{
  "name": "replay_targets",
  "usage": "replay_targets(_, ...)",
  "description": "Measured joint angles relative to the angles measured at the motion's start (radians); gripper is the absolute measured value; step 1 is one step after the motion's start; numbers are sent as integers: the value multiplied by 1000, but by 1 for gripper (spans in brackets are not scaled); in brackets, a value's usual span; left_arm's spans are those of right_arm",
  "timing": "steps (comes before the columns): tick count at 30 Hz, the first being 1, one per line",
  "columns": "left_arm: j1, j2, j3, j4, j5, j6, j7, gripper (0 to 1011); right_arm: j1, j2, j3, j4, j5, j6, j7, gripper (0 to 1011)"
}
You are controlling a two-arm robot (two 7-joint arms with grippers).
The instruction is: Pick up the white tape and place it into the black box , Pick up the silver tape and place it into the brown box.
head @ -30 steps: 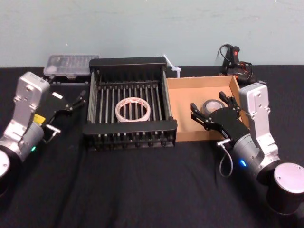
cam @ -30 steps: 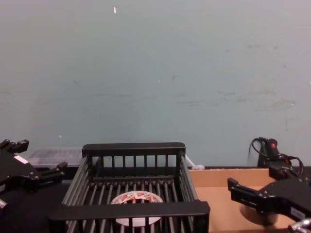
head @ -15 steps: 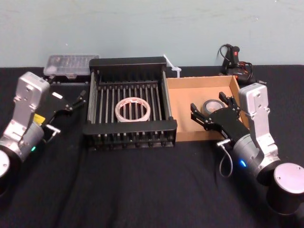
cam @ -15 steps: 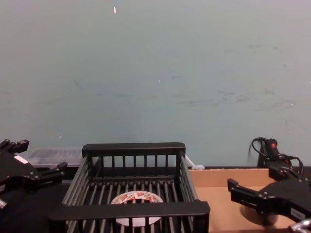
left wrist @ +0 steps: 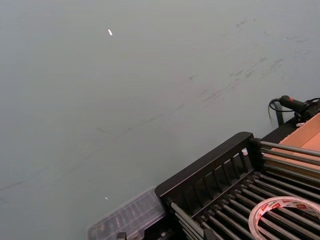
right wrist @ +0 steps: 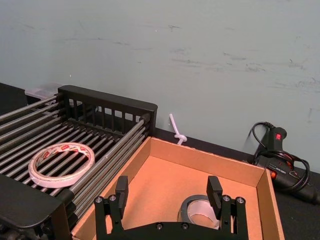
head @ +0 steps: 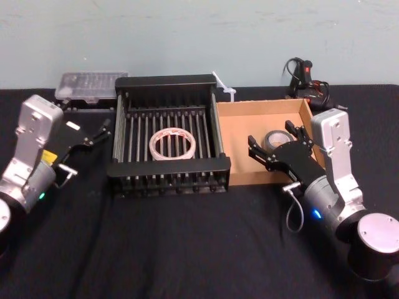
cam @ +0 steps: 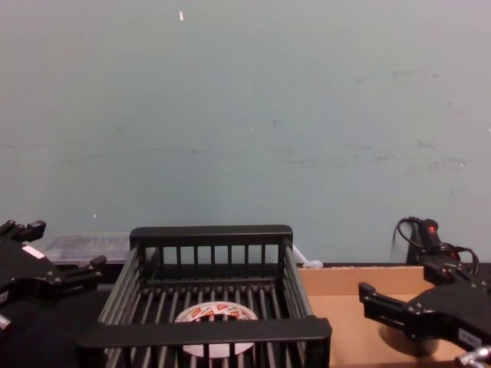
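The white tape (head: 172, 144) lies flat on the barred floor of the black box (head: 168, 81) at the middle of the table; it also shows as a ring with red print (right wrist: 61, 164) (left wrist: 282, 215) (cam: 215, 314). The silver tape (head: 274, 138) (right wrist: 198, 210) rests inside the brown box (head: 240, 134) (right wrist: 200, 155), directly right of the crate. My right gripper (head: 271, 134) (right wrist: 168, 192) hovers open above the tray's near right part, its fingers either side of the silver roll and apart from it. My left gripper (head: 93, 129) (cam: 57, 247) stands open left of the crate, holding nothing.
A clear plastic case (head: 93, 84) sits behind the left gripper at the back left. A black glue gun with cable (head: 305, 78) lies at the back right, and a white plastic strip (head: 224, 88) behind the crate's corner. Black cloth (head: 187, 237) covers the near table.
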Motion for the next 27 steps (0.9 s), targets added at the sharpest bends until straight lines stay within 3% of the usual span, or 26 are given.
replay_targets(27, 0, 0, 0, 0, 0, 0, 0, 1001, 0, 0, 0, 0, 1, -1, 0, 1002)
